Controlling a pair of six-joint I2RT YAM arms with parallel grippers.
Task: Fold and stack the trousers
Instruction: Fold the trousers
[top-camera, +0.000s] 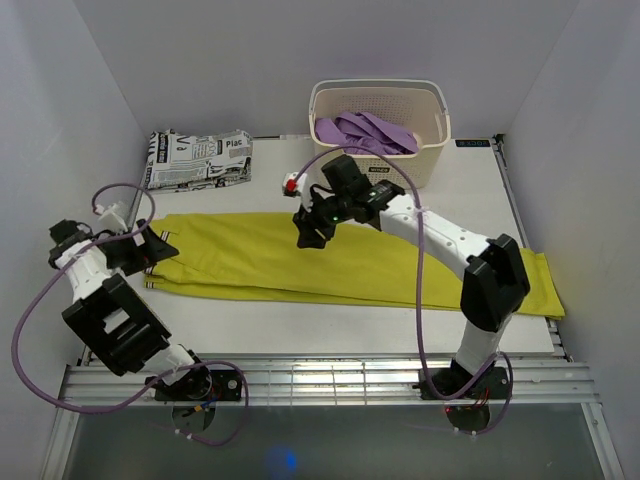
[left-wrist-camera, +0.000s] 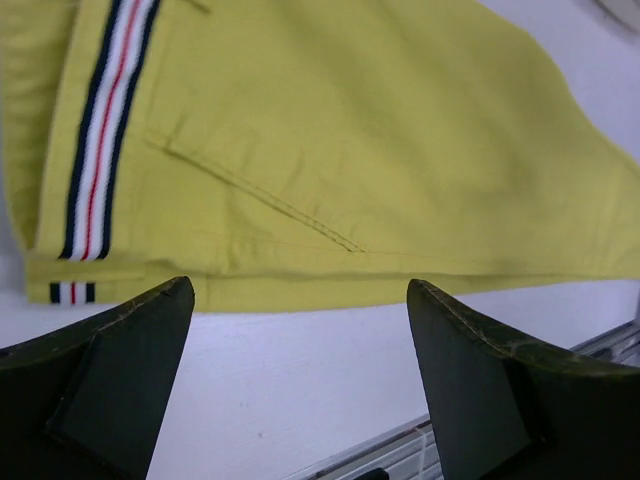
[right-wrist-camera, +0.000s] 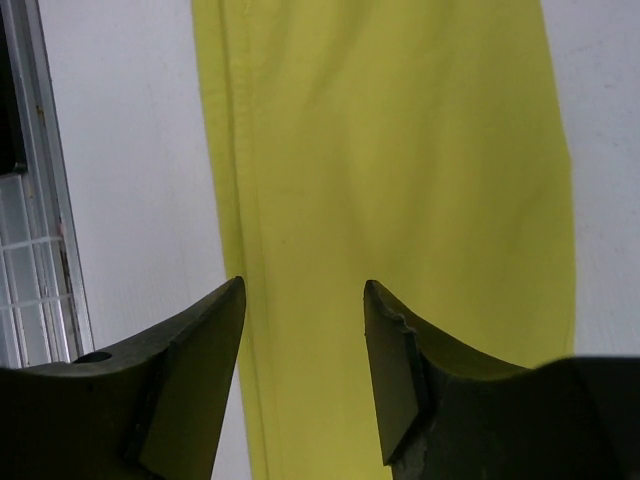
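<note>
The trousers (top-camera: 300, 262) lie flat along the tabletop (top-camera: 350, 325) as one long strip, apparently leg over leg, with the waist end at the left and the hems close to the right edge. The left gripper (top-camera: 160, 250) hovers above the waist end. Its jaws are spread wide and hold nothing, and the left wrist view shows bare tabletop between them and the striped band just beyond. The right gripper (top-camera: 312, 232) hangs over the middle of the strip. Its jaws are part-way apart with no cloth between them, and in the right wrist view the yellow fabric lies beneath the gap

Risks as I judge them:
- The right jaws may pinch only the upper layer at mid-length, so the legs part and the fold comes up ragged
- The left jaws start off the cloth, so a forward push could shove the waistband into a ridge instead of getting under or around it
- If one arm lifts sooner or higher than the other, the strip will skew and its edges will not meet
- The hems lie under the right arm's elbow and near the tabletop edge, so a pull leftwards could drag them askew, or they could slip off
- The white basket (top-camera: 428, 158), holding a purple garment (top-camera: 365, 132), and the newspaper-print garment (top-camera: 200, 158) lie just behind, and a wide swing could catch either
</note>
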